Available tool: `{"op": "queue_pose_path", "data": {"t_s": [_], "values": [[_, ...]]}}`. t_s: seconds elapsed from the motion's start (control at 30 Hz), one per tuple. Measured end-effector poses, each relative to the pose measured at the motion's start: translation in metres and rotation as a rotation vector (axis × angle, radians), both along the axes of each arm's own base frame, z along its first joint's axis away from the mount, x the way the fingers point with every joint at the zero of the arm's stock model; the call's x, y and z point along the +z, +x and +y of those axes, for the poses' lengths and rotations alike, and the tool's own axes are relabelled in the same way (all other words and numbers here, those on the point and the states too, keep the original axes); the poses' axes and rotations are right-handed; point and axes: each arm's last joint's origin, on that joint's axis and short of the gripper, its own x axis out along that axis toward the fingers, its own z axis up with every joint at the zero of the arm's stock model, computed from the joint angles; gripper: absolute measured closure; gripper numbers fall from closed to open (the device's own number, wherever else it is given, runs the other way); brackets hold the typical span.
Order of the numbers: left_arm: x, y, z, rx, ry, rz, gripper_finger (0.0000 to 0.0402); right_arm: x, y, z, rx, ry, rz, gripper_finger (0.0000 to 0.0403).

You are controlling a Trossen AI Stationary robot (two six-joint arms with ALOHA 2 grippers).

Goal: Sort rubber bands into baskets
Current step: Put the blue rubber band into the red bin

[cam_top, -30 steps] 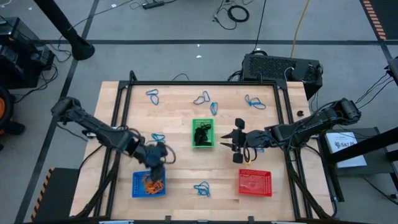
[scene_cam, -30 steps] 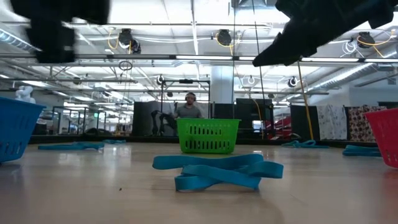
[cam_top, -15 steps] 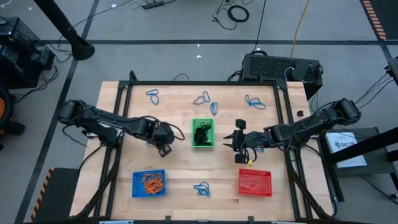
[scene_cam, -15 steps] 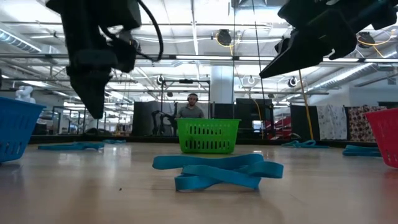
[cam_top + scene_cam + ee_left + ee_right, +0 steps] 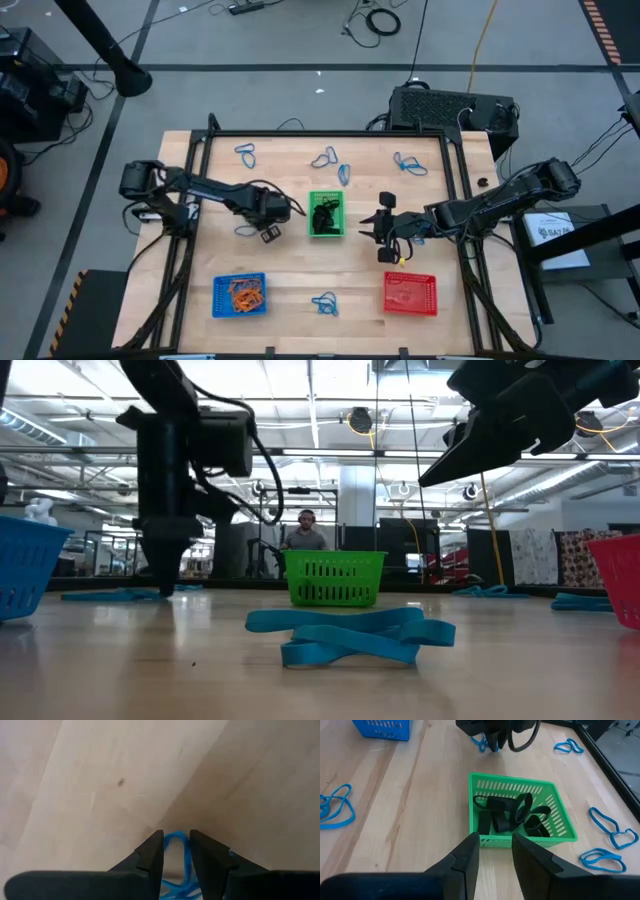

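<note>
While the right gripper [image 5: 372,229] hovers between the green basket [image 5: 326,215] and the red basket [image 5: 410,293], the left gripper [image 5: 252,231] reaches down onto a blue band [image 5: 246,230] on the table [image 5: 290,275] left of the green basket, as seen from above. Black bands [image 5: 325,214] fill the green basket, orange bands [image 5: 241,293] lie in the blue basket [image 5: 238,296] at the front left, and the red basket holds nothing I can make out. Loose blue bands lie along the far side [image 5: 246,154] and one at the front, between the blue and red baskets [image 5: 324,303].

From table level, the left gripper [image 5: 162,585] points straight down with its tips at the tabletop on a flat blue band [image 5: 118,595]; the right gripper [image 5: 440,468] hangs high, angled. A tangle of blue bands [image 5: 350,634] lies nearest, the green basket [image 5: 334,578] behind it, and a person [image 5: 306,532] stands far off.

Past the left wrist, the fingers [image 5: 152,851] stand slightly apart with a blue band [image 5: 178,855] between them, not yet pinched.

Past the right wrist, the fingers [image 5: 467,851] are a little apart, holding nothing, aimed at the green basket [image 5: 520,814] of black bands [image 5: 510,811]
</note>
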Motion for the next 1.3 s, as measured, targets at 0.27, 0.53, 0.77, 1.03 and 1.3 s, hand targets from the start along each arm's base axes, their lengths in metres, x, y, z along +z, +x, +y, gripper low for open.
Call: {"op": "queue_pose_path", "data": {"t_s": [0.27, 0.53, 0.77, 1.03, 1.3], "values": [[-0.002, 0.0, 0.001, 0.005, -0.013, 0.014, 0.0299, -0.001, 0.0, 0.0, -0.007, 0.009, 0.006, 0.0293], [-0.002, 0.0, -0.001, -0.011, -0.02, 0.017, 0.0376, -0.001, -0.001, 0.0, -0.013, 0.019, 0.008, 0.0293], [0.009, 0.009, -0.005, -0.058, 0.094, -0.025, 0.0398, 0.0, 0.0, 0.0, -0.011, 0.018, -0.002, 0.0293], [0.066, 0.031, -0.021, -0.142, 0.176, -0.248, 0.04, 0.011, 0.005, 0.002, -0.015, 0.043, -0.049, 0.0293], [0.096, 0.022, -0.04, -0.169, 0.163, -0.346, 0.0401, 0.016, 0.002, 0.018, 0.017, 0.098, -0.046, 0.0293]]}}
